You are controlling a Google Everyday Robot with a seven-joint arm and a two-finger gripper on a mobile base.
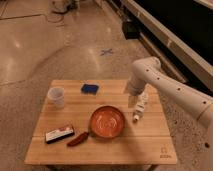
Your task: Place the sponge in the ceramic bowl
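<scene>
Wooden table (150, 145), bowl as the reference for everything. Nearest the camera: small dark logo mark (164, 153) on the table's front corner, in front of the bowl and off to its right. Red chili pepper (78, 138) lies just off the bowl's front-left rim, close enough that I can't tell whether it touches. Left of the pepper, further from the bowl, a small flat packet (60, 134) with a white-and-red labelled top and dark lower side, lying flat. Ceramic bowl (107, 122) is orange-red, upright, roughly mid-table and slightly toward the front, nothing in it. Gripper (137, 116) is just right of the bowl, level with its far rim, pointing down at the tabletop and not over the bowl; can't tell whether its jaws are spread or pressed together, and nothing visible in it. White arm (160, 80) runs from the gripper up and back, then off to the right. Clear plastic cup (56, 96) stands upright behind the bowl and well to its left. Sponge (90, 89), blue, lies flat on the table behind the bowl, slightly left, near the far edge, well apart from both bowl and gripper. Past the table, blue X mark (106, 51) on the floor, straight behind the bowl. Farthest, a black box (131, 29) on the floor behind-right.
</scene>
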